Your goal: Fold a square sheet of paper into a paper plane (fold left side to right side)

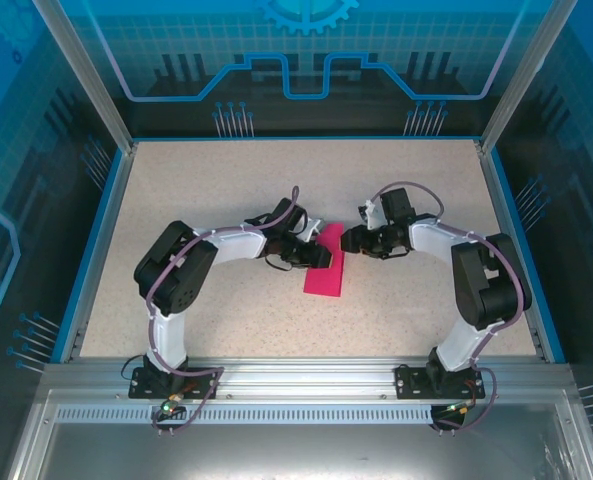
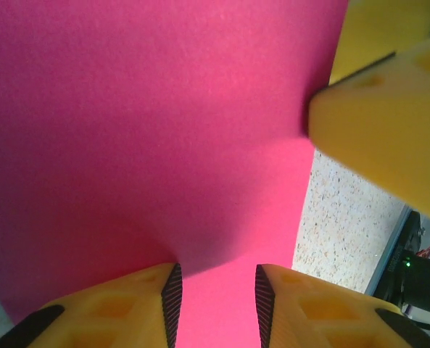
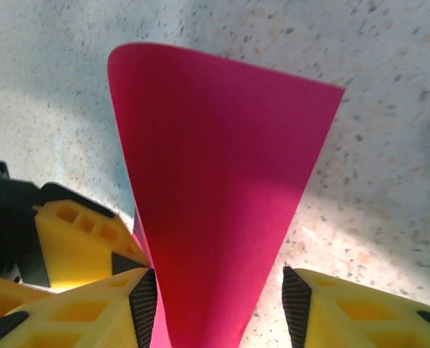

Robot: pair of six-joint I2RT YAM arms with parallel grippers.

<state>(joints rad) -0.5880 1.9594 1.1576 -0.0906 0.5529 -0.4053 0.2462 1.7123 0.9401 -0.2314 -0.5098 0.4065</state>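
Note:
The square sheet of paper [image 1: 323, 272] is magenta-pink and lies doubled into a narrow upright strip at the table's middle. A paper plane is out of view. My left gripper [image 1: 321, 257] is on the strip's upper left part. In the left wrist view its jaws [image 2: 216, 270] stand apart over the pink paper [image 2: 149, 123], with a shadow on it by the left pad. My right gripper [image 1: 347, 240] is at the strip's top right corner. Its jaws [image 3: 218, 272] are open, and a raised flap of paper [image 3: 215, 188] passes loosely between them. One right finger [image 2: 389, 130] shows in the left wrist view.
The speckled beige table [image 1: 226, 190] is ringed by a blue rim and clear enclosure walls. The left gripper's yellow fingers [image 3: 77, 239] crowd close beside the right gripper. Both arm bases [image 1: 306, 380] sit on the metal rail at the near edge.

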